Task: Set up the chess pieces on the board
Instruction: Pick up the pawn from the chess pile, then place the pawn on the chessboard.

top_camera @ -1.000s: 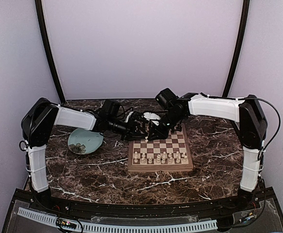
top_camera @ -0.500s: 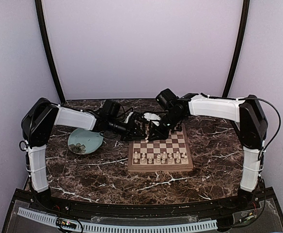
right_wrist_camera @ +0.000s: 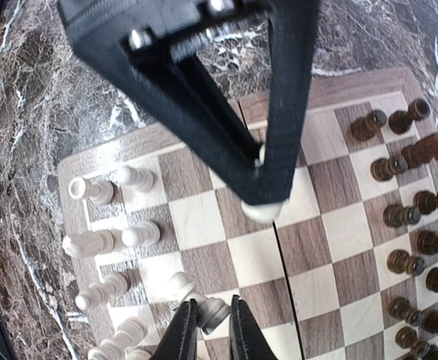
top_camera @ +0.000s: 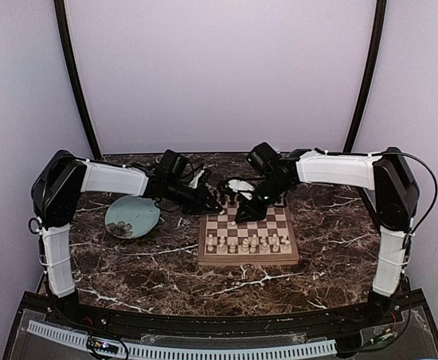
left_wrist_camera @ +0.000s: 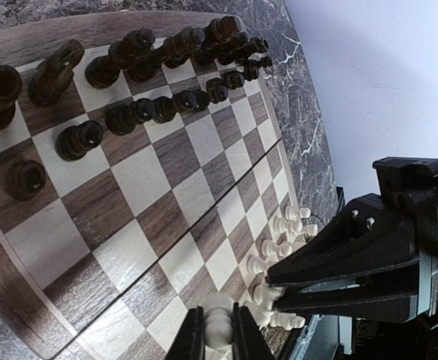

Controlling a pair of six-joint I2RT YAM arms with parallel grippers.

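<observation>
1. Both arms look alike to me: my left arm and right arm have white shells over black joints.
2. A thin black cable loops off the right shoulder.
3. My left tool and right tool have slim black fingers, and silver screws stud the left one's body.

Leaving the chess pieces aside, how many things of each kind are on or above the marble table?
Checkered light-and-dark wooden chessboard: 1
Round pale-teal plate: 1
Black two-finger grippers: 2 (left gripper, right gripper)
Total: 4
</observation>
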